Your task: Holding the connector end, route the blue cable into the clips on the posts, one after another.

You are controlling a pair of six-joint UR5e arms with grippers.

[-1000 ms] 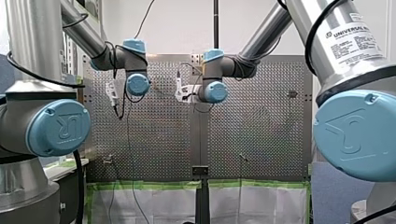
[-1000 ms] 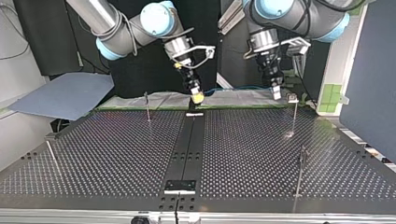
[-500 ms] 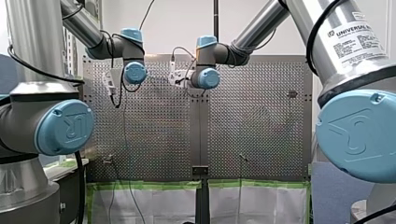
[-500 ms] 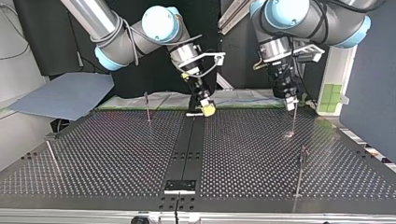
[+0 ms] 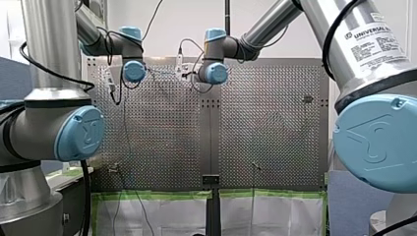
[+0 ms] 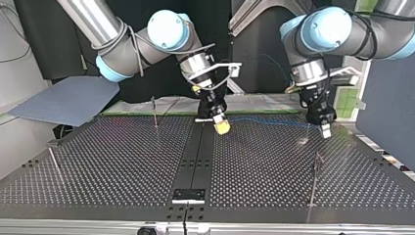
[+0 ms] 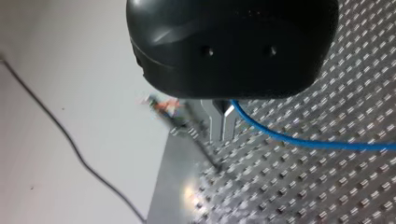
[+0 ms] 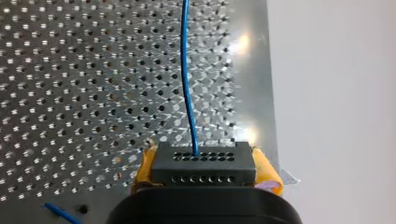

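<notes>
Right gripper point(image 6: 221, 127): yellow pads point(image 8: 267, 173) clamped on the connector point(image 8: 203, 161), with the blue cable point(image 8: 187, 84) running straight ahead of it.

Left gripper point(image 6: 325, 130): metal fingers point(image 7: 215, 123) narrow, apparently pinching the cable.

Judged step: carrying the span to a post point(image 6: 316, 171). The next move calls for lowering it squarely into the clip.

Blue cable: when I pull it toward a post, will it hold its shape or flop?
Probably floppy: the blue cable is thin and bows gently between the right gripper and left gripper. Likely light, as it spans that gap with little sag. It curves just past the connector, so hard tugs may strain that.
</notes>
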